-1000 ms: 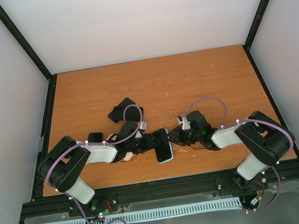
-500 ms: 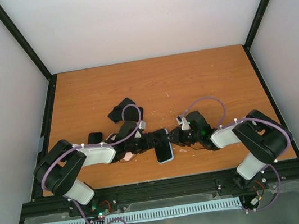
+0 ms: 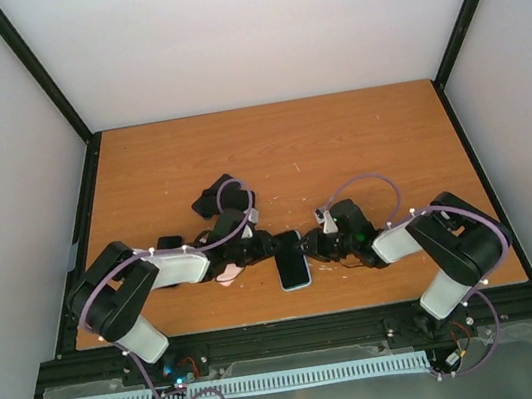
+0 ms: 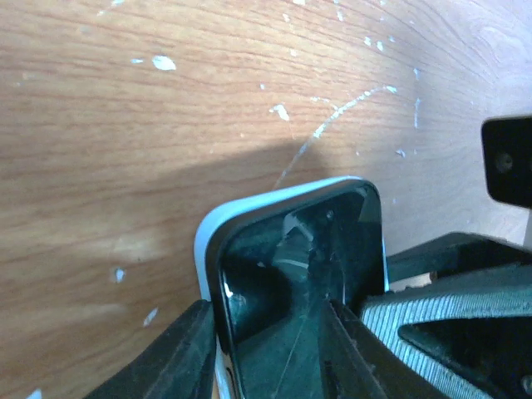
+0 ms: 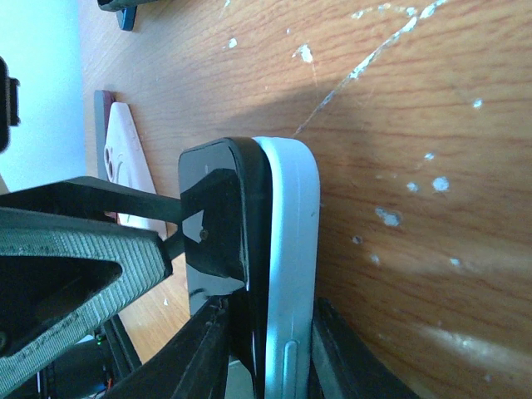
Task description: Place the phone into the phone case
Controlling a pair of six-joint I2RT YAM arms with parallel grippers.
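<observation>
Left claw (image 4: pixel 266 314) clamped narrow on phone (image 4: pixel 303 266); right claw (image 5: pixel 270 312) clamped on same phone from opposite side.

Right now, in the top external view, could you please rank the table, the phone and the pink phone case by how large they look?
1. table
2. phone
3. pink phone case: only a sliver shows beside the left arm, so its real size is unsure.

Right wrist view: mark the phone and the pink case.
phone (image 5: pixel 291 249): right wrist view, on its light blue side edge.
pink case (image 5: pixel 133 184): right wrist view, on the flat face beside the camera cutouts.
</observation>
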